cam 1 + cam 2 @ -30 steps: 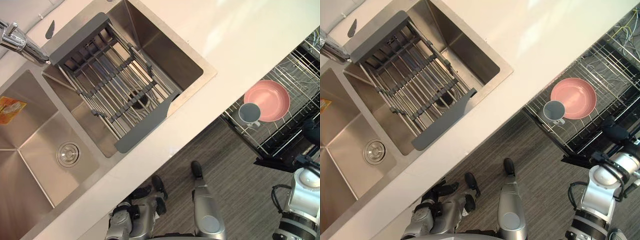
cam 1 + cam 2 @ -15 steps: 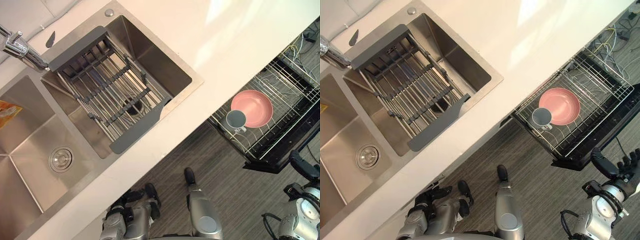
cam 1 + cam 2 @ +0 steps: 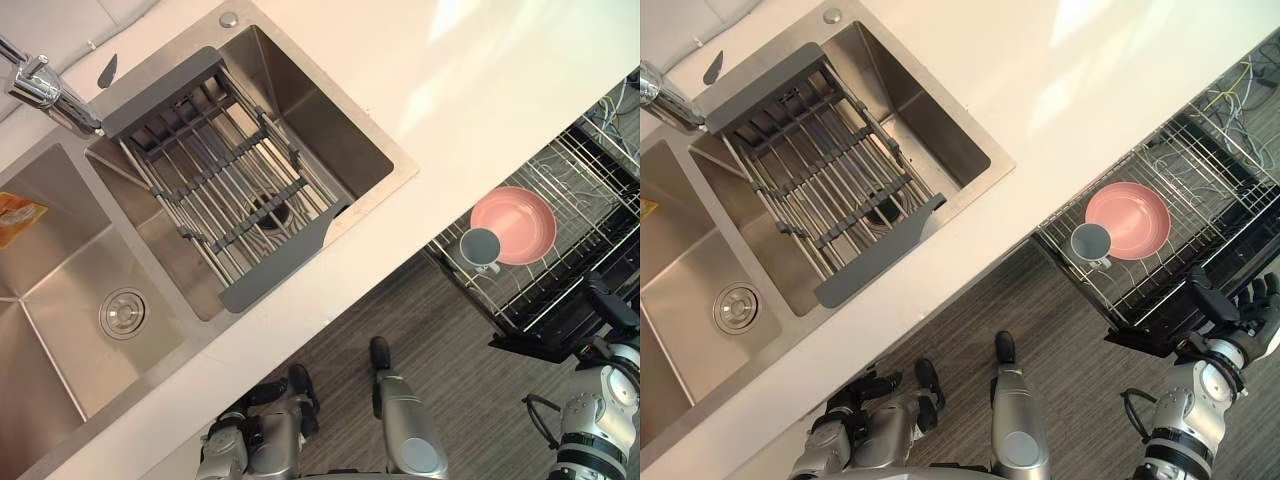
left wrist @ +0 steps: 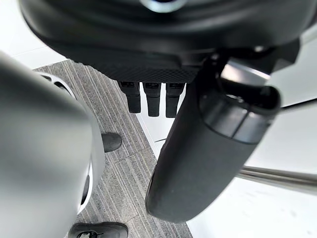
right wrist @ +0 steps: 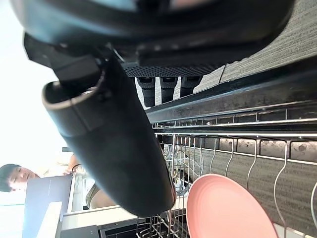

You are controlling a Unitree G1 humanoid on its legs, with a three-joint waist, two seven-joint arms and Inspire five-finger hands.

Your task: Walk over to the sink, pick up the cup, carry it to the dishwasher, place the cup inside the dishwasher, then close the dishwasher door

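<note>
The left arm [image 3: 245, 450] and right arm [image 3: 1188, 415] are rounded silver-grey shells. The left hand [image 4: 198, 148] and right hand [image 5: 114, 144] are matte black, each with a thick rounded thumb and blocky fingers [image 5: 168, 85].

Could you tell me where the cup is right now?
In the eye views, the cup sits in the pulled-out dishwasher rack at right, beside the pink plate.
</note>
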